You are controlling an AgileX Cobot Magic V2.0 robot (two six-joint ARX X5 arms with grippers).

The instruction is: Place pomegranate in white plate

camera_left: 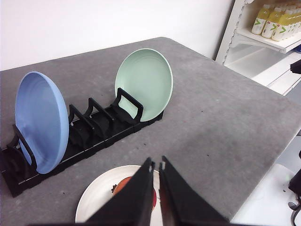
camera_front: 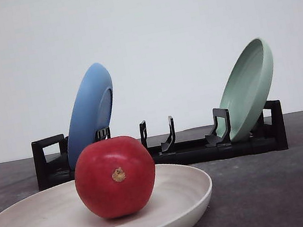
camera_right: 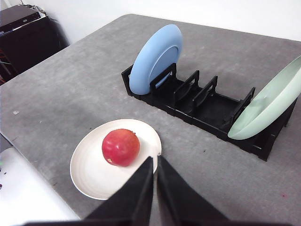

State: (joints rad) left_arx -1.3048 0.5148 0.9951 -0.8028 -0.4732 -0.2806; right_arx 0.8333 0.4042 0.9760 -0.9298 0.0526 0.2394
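The glossy red pomegranate (camera_front: 115, 176) rests inside the white plate (camera_front: 54, 225) on the grey table, its tan stem scar facing the front camera. From the right wrist the pomegranate (camera_right: 121, 147) lies near the middle of the white plate (camera_right: 89, 172), and my right gripper (camera_right: 155, 162) hangs shut above the plate's near rim, holding nothing. My left gripper (camera_left: 156, 165) is also shut and empty, raised over the white plate (camera_left: 96, 197), its fingers covering most of the pomegranate (camera_left: 123, 184).
A black dish rack (camera_front: 193, 152) stands behind the white plate. A blue plate (camera_front: 90, 112) leans in its left end and a pale green plate (camera_front: 248, 89) in its right end. Shelves with bottles (camera_left: 277, 21) stand beyond the table edge.
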